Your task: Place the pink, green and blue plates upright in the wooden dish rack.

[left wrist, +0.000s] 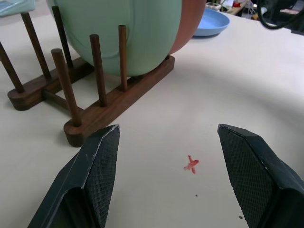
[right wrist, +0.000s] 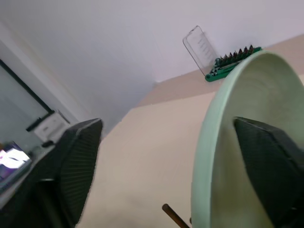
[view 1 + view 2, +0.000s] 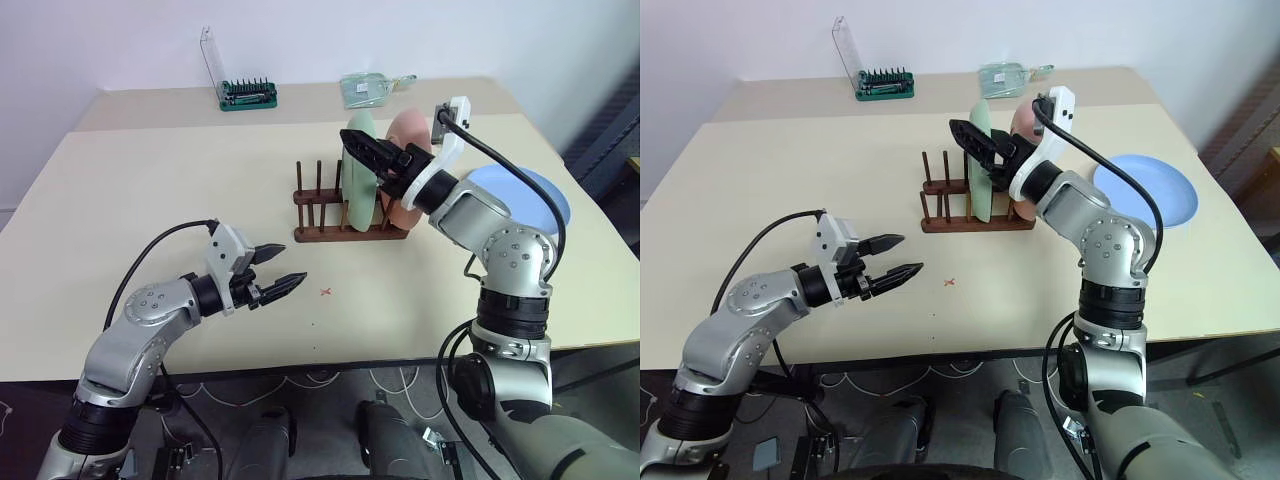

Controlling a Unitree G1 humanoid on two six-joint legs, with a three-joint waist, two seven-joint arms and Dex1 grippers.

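A: Standing in the small dark brown wooden peg rack (image 3: 345, 215) are two round matte plastic plates: the pale mint green one (image 3: 359, 175) upright between the pegs, the salmon pink one (image 3: 408, 165) just behind it on the right.

B: And the light blue plate (image 3: 1146, 190)?

A: Lying flat on the pale desk (image 3: 150, 200), to the right of the rack, well apart from it.

B: What about the right claw (image 3: 975, 142)?

A: Released. Its black fingers are spread to either side of the green plate's upper rim; the wrist view shows one finger over the plate's face and one clear of it.

B: The left one?

A: The left claw (image 3: 276, 270) hangs open and empty over the near desk, just left of a small red mark (image 3: 325, 292).
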